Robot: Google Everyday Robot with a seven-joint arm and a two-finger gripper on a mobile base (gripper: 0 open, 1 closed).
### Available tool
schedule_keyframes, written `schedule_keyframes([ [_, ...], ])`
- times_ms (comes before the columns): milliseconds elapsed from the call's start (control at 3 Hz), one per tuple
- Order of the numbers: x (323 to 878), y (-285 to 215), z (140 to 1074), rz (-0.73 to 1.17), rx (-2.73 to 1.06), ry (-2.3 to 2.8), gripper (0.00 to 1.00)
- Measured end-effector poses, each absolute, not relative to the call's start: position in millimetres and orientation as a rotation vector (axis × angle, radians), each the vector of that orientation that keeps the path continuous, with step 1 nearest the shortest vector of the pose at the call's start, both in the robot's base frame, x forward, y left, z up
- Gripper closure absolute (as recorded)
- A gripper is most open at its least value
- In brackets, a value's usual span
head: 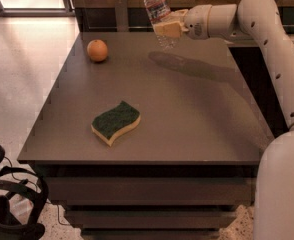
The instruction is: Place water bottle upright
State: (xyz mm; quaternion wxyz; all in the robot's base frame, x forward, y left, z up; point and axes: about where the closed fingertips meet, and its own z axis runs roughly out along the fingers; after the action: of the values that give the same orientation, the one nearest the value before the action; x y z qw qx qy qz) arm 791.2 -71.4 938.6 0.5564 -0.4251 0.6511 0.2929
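Far to the left of the pincer and a little nearer the camera, an orange sat on the table. A green-topped sponge lay well below and left of the pincer, toward the table's front edge, clear of everything else.

The water bottle was in the pincer, whose tan fingers were closed around its lower body. It hung in the air above the far part of the table, cap uppermost and leaning a little to the left, with its base off the surface. To the right, the white arm ran back toward the robot's body.

By my reading, the pick-up was done and the bottle was already near upright. What was left was to lower it, straighten it so the base met the table flat, and release it.

The bottle was the only container in sight. Its body looked clear, and I could not tell whether it held any water.
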Motion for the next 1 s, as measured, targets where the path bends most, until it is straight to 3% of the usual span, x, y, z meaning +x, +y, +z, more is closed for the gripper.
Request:
schedule_keyframes([
  [1000, 737, -88, 939, 0.751, -0.962, 1.553, 1.00],
])
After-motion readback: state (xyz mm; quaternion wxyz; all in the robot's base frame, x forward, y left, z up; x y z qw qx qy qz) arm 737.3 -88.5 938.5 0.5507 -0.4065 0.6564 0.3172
